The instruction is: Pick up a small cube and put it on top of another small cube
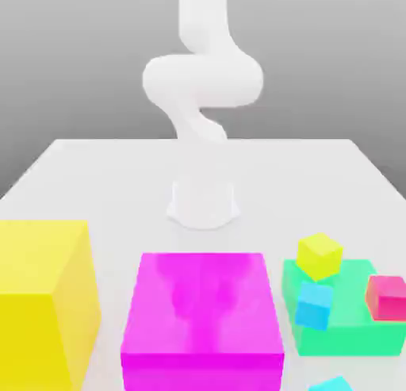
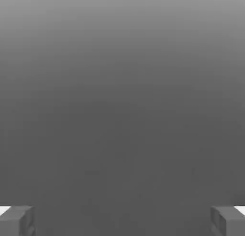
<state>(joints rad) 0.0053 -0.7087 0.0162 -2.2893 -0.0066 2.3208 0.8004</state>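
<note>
The white arm point(image 1: 202, 84) rises from its round base point(image 1: 203, 203) at the middle of a pale table point(image 1: 95, 175), curling upward and out past the upper edge of the exterior view. In the hand view the gripper point(image 2: 122, 221) shows its two grey fingertips point(image 2: 16, 220) far apart at opposite sides of the picture, with nothing between them but plain grey background, so the jaws stand wide and hold nothing. Along the near edge of the table in the exterior view, a big yellow block point(image 1: 44, 302) sits at the exterior view's left, and a big magenta block point(image 1: 202, 310) stands just beside it in the middle. To the exterior view's right lies a flat green slab point(image 1: 349, 322). On the slab's far corner rests a small yellow cube point(image 1: 319, 255), tilted; a small red cube point(image 1: 387, 297) sits on the slab's right side; a small sky-blue cube point(image 1: 315, 305) sits at the slab's left front, near the magenta block. The small cube point(image 1: 333, 384), turquoise-cyan, lies on the table in front of the green slab at the bottom edge of the exterior view, cut off by the frame so that only its top shows, well apart from the arm.
</note>
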